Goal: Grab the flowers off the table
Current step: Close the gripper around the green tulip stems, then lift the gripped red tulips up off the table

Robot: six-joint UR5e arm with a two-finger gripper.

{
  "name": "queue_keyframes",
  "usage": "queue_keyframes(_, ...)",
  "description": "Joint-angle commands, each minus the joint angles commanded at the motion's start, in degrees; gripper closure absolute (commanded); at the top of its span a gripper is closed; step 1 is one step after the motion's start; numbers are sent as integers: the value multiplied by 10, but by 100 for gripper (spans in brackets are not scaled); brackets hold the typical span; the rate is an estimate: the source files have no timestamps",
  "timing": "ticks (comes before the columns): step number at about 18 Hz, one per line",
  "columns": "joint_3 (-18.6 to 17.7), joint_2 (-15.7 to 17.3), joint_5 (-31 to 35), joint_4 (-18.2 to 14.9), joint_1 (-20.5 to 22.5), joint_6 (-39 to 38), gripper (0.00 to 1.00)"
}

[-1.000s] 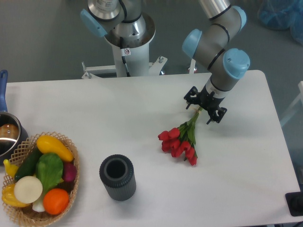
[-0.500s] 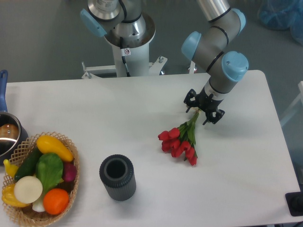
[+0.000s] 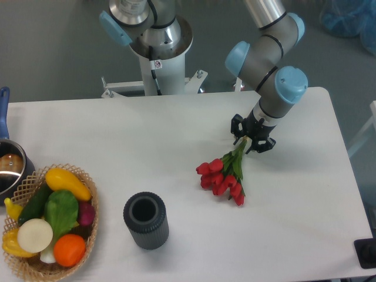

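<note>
Red tulip heads mark the flowers (image 3: 224,177), lying on the white table (image 3: 176,141) right of centre with their green stems running up and to the right. The gripper (image 3: 252,136) sits at the stem ends, its fingers still apart on either side of them, closing but not yet clamping the stems. Nearer left stand a dark ribbed cylinder (image 3: 146,221) and a wicker basket (image 3: 88,202) of vegetables.

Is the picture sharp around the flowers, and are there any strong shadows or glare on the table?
Camera view: flowers and tool are slightly soft but readable; light is even, with only faint shadows under the flowers and the dark cup; no glare on the table.
</note>
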Motion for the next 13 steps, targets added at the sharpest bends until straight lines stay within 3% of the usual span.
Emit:
queue_keyframes(2,2,0,2,0,1,0,87)
queue_keyframes(10,20,6,4,-8,6,1,90)
queue_keyframes(13,39,34,3,-34,10,0,90)
